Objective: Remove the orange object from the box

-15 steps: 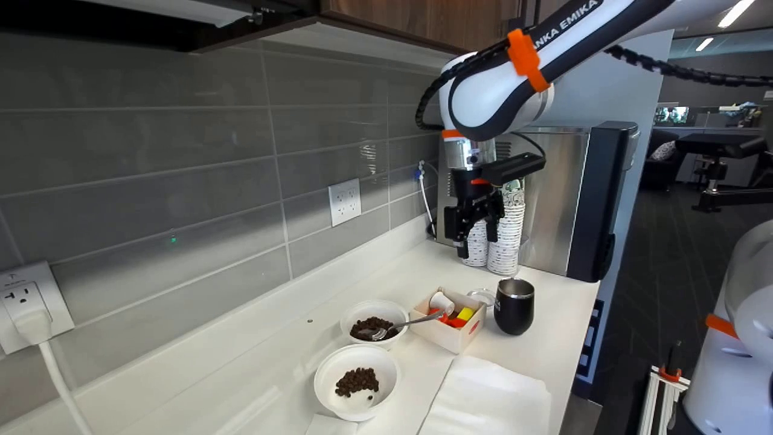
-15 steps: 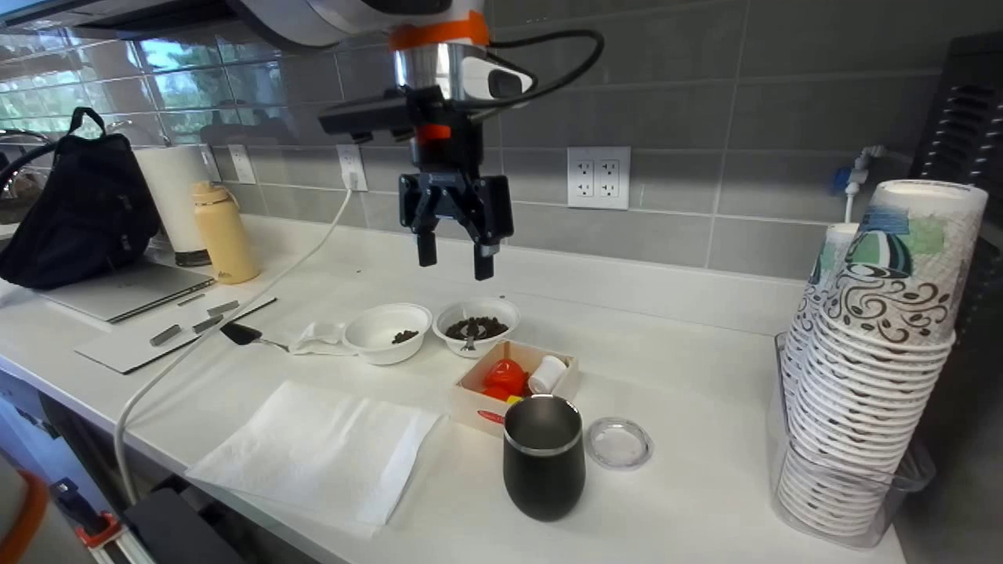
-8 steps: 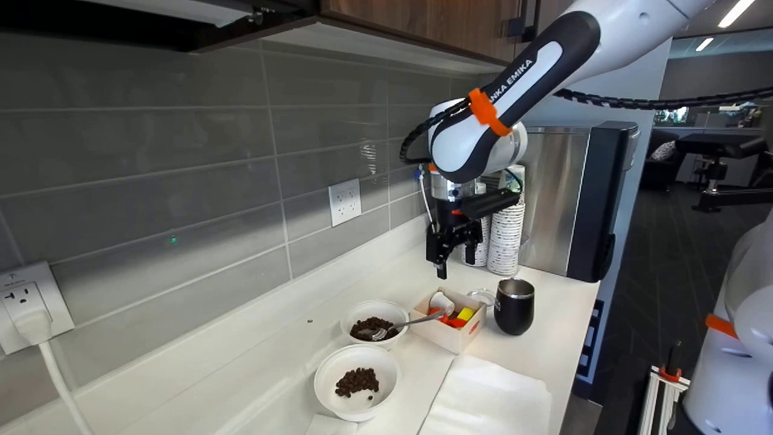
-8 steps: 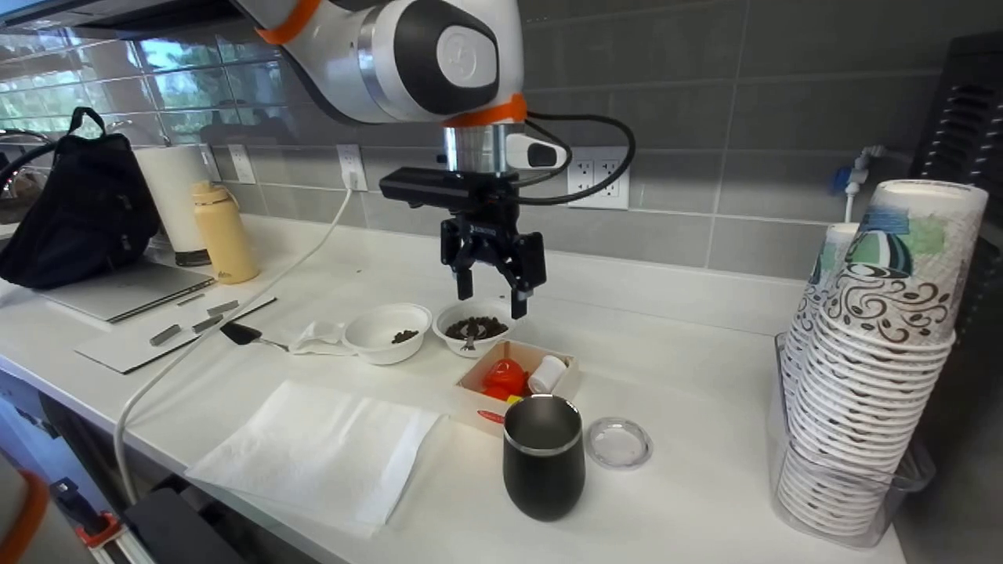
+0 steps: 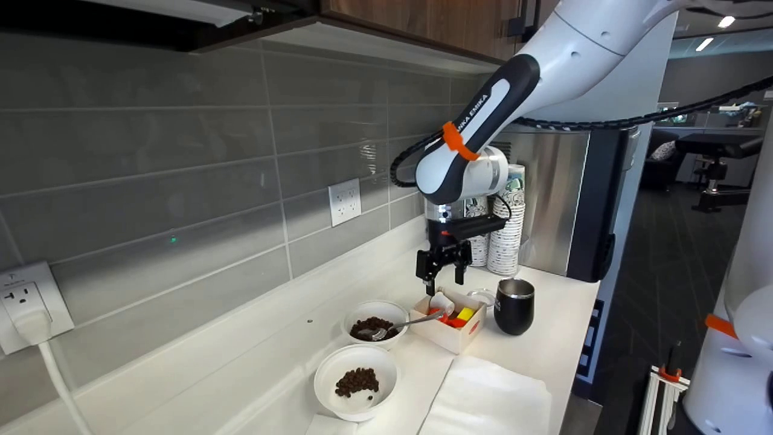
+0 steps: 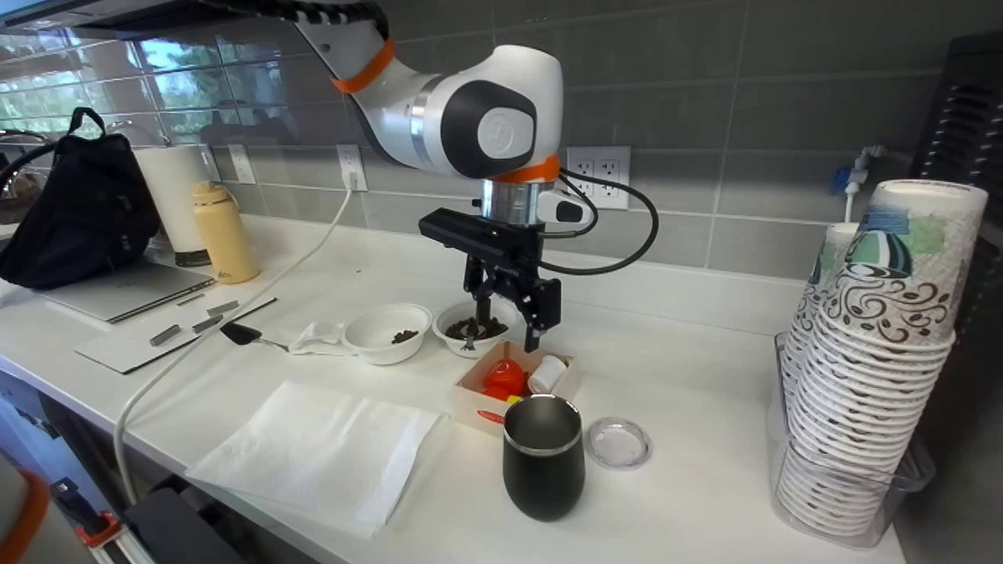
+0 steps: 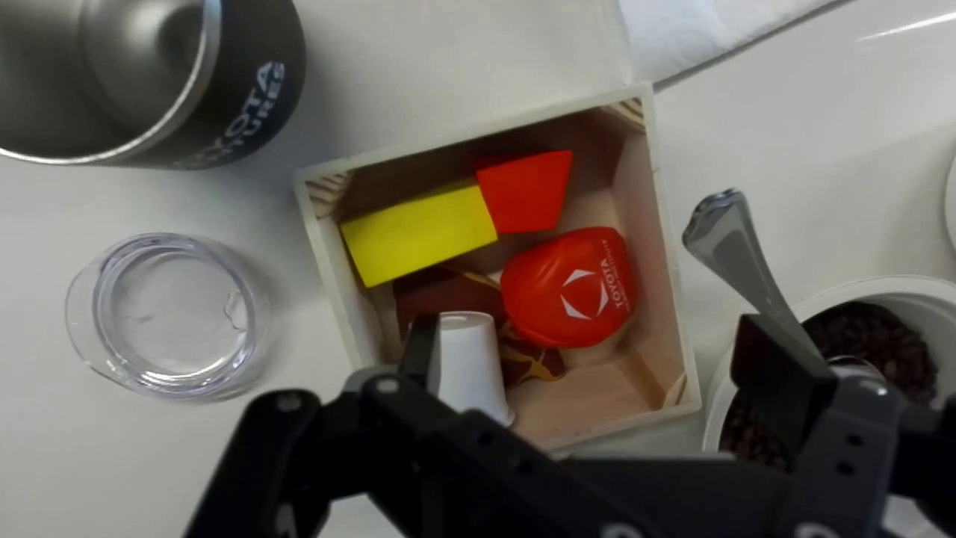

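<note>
Compared with one second ago, the robot arm (image 6: 486,117) has come down, and its gripper (image 6: 508,329) is now lower and closer to the box (image 6: 470,403); the box itself has kept its place.

Nearest in an exterior view, toward the right corner of the white counter (image 6: 674,509), stand stacks of paper cups (image 6: 878,376). By the front edge lies a white paper sheet (image 6: 321,454). On the front-edge side of the box, a black tumbler (image 6: 544,486) stands upright, with a clear lid (image 6: 619,443) just beside it.

Next comes the pale box, and the orange object (image 7: 571,288) is inside it. The wrist view shows in the box also a red block (image 7: 526,187), a yellow block (image 7: 418,235) and a small white cup (image 7: 470,366).

The gripper hangs in the air, near that side of the box which looks to the wall edge. It is released: the fingers (image 7: 784,381) stand wide apart. Their exact height I cannot tell.

Farther, near the wall edge, are two white bowls (image 5: 331,374) with dark bits (image 5: 357,382); a metal utensil (image 7: 736,246) leans in the bowl closer to the box. The farthest, toward the left end of the counter, are a yellow bottle (image 6: 227,243) and a dark backpack (image 6: 82,211).
</note>
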You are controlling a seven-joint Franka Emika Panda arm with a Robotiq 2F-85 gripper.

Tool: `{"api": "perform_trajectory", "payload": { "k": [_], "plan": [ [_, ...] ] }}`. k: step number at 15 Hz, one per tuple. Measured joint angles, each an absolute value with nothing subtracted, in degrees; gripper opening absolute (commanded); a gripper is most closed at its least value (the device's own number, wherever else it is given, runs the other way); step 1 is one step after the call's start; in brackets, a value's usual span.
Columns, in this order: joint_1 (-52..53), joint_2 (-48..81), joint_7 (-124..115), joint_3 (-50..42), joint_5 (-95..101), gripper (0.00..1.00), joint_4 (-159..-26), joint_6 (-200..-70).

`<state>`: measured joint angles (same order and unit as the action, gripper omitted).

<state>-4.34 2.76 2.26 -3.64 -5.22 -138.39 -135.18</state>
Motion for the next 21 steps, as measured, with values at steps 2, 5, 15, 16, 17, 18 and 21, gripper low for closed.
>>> {"api": "perform_trajectory", "payload": {
  "k": [2,5,15,16,17,18,21],
  "plan": [
    [-4.5,5.6,2.4,-3.6,-6.2,1.00,-136.7,-135.5],
    [-4.9,8.7,2.4,-3.7,-6.9,1.00,-134.5,-136.0],
    [-5.7,16.3,2.4,-3.3,-7.9,1.00,-129.4,-136.2],
    [-5.7,16.9,2.4,-3.1,-7.9,1.00,-129.0,-136.2],
    [-5.7,17.4,2.4,-2.9,-7.9,1.00,-128.7,-136.2],
    [-5.6,17.9,2.4,-2.8,-7.9,1.00,-128.5,-136.2],
    [-5.6,18.6,2.4,-2.6,-7.9,1.00,-128.0,-136.1]
  ]
}}
